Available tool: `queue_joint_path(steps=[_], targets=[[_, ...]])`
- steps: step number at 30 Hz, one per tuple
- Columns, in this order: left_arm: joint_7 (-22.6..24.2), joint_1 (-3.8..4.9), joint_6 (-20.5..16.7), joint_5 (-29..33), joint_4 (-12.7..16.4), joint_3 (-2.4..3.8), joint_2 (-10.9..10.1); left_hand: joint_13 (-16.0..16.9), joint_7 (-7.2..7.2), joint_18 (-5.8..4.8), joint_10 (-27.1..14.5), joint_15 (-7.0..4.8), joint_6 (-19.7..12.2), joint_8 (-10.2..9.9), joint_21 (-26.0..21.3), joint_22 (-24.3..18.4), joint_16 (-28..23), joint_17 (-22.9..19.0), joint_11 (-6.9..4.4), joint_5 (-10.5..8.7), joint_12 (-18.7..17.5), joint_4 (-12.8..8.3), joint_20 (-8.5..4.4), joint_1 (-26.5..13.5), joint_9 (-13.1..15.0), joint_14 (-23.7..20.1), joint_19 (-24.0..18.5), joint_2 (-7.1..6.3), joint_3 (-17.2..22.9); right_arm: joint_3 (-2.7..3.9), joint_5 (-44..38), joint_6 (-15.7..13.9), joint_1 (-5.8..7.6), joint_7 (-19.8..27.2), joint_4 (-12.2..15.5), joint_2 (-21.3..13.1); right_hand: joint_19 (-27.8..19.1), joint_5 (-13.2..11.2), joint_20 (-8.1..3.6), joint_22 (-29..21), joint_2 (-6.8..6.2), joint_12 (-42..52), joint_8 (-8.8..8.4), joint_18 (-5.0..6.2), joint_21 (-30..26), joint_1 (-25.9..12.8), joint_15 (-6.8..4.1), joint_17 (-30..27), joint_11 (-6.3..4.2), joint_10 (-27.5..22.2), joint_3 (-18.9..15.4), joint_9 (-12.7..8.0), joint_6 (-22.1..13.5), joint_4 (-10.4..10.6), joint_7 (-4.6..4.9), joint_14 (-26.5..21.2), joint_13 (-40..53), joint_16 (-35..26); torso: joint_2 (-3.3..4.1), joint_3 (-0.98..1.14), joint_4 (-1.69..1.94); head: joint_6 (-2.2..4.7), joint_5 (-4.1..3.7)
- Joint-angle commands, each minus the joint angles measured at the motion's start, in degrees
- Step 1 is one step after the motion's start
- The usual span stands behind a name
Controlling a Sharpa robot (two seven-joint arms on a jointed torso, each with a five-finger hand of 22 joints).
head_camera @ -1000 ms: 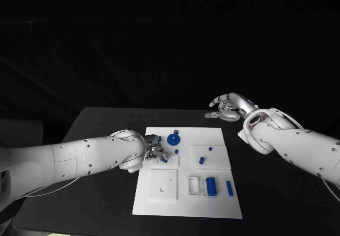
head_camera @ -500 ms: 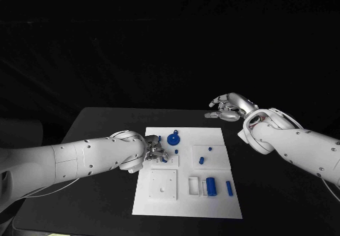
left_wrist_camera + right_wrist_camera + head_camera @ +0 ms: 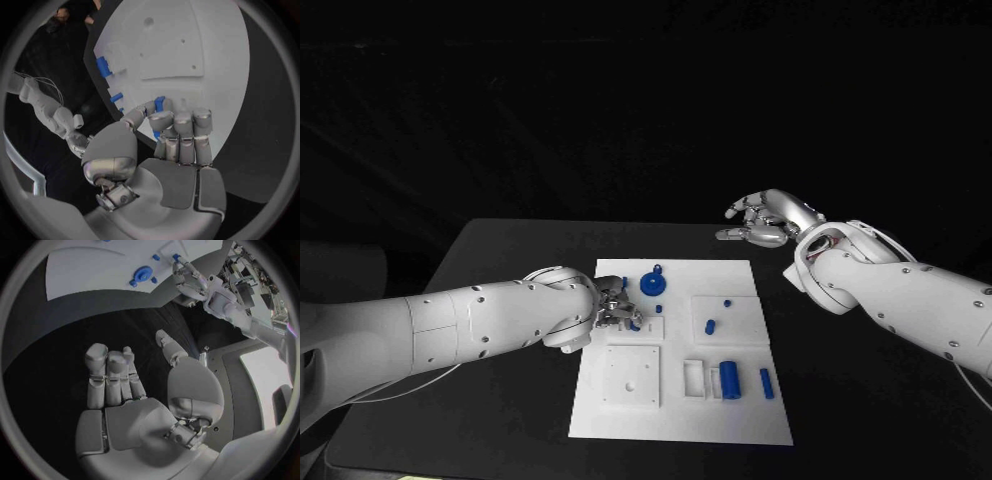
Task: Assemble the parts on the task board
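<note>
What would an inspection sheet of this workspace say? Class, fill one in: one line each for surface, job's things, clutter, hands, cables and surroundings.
Surface: black table, with the white task board lying in the middle.
Job's things: a round blue part at the board's far end; small blue pieces mid-board; a blue cylinder and a thin blue bar near the front right.
Clutter: nothing seen.
Hands: left hand is over the board's left edge, pinching a small blue piece; right hand is raised beyond the board's far right corner, fingers curled, holding nothing.
Cables: thin pale wire under the left arm.
Surroundings: dark backdrop.
</note>
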Motion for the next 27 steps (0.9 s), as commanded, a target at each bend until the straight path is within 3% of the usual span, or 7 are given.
queue_joint_path(steps=[1,22,24,25,27], targets=[[-0.03,-0.07,1.06,-0.35,0.0,0.03,0.29,-0.06,-6.48,0.61,-2.87,-4.55,8.38,0.29,0.39,-0.09,0.25,-0.06,-3.03,0.2,0.25,-1.48,-7.24,0.15,-0.08,3.07,0.07,0.6,1.72,0.03,-0.02,0.64,-0.01,0.14,0.02,0.02,-0.09,0.21,0.0,0.18,0.68,-0.19,0.32,7.67,-0.24,-0.11,-0.01,-0.07,0.11,-0.03,-0.41,0.08,-0.56,-0.06,1.14,-0.29,-0.06,-0.33,0.0,0.04,0.0,-0.07,0.01],[-0.07,-0.88,2.56,-0.53,-1.32,0.04,1.46,-0.24,-6.4,0.65,-2.82,-4.42,8.53,0.05,0.74,-0.35,0.47,-0.33,-2.92,-1.21,0.34,-1.08,-7.17,-0.53,0.17,2.9,-0.23,0.8,1.76,0.03,0.1,0.93,-0.01,0.1,-0.19,0.23,-0.08,0.27,0.03,0.18,0.68,-0.16,0.31,7.67,-0.29,-0.13,-0.01,-0.08,0.12,-0.05,-0.45,0.08,-0.58,-0.03,1.14,-0.29,-0.17,-0.35,0.01,0.08,-0.04,-0.28,-0.04],[-0.02,-0.95,2.59,-0.52,-1.39,0.04,1.54,-0.28,-6.41,0.68,-2.79,-4.41,8.64,-0.02,0.87,-0.48,0.57,-0.43,-2.92,-2.48,0.42,-0.78,-7.17,-0.77,0.26,2.86,-0.3,0.75,1.72,0.03,0.1,0.94,-0.01,0.11,-0.22,0.29,-0.08,0.27,0.03,0.18,0.68,-0.16,0.31,7.67,-0.29,-0.13,-0.01,-0.08,0.12,-0.05,-0.46,0.07,-0.58,-0.03,1.14,-0.29,-0.18,-0.35,0.01,0.1,-0.03,-0.28,-0.08],[0.0,-0.98,2.67,-0.51,-1.39,0.04,1.56,-0.32,-6.43,0.73,-2.8,-4.41,8.71,-0.09,0.98,-0.59,0.63,-0.51,-2.91,-4.33,0.46,-0.49,-7.18,-0.82,0.33,2.82,-0.34,0.71,1.76,0.03,0.11,0.94,-0.01,0.11,-0.24,0.31,-0.08,0.27,0.03,0.18,0.68,-0.16,0.31,7.67,-0.3,-0.13,-0.01,-0.08,0.12,-0.05,-0.46,0.07,-0.58,-0.03,1.14,-0.29,-0.18,-0.35,0.02,0.12,-0.03,-0.24,-0.06],[0.07,-1.0,2.85,-0.49,-1.39,0.04,1.59,-0.37,-6.43,0.78,-2.82,-4.43,8.79,-0.21,1.11,-0.75,0.73,-0.63,-2.91,-5.38,0.52,-0.17,-7.18,-0.81,0.41,2.79,-0.44,0.54,1.88,0.03,0.12,0.97,-0.01,0.11,-0.27,0.33,-0.08,0.28,0.03,0.18,0.68,-0.16,0.31,7.67,-0.3,-0.14,-0.01,-0.09,0.12,-0.05,-0.46,0.07,-0.58,-0.02,1.14,-0.3,-0.19,-0.36,0.03,0.13,-0.02,-0.28,-0.05]])
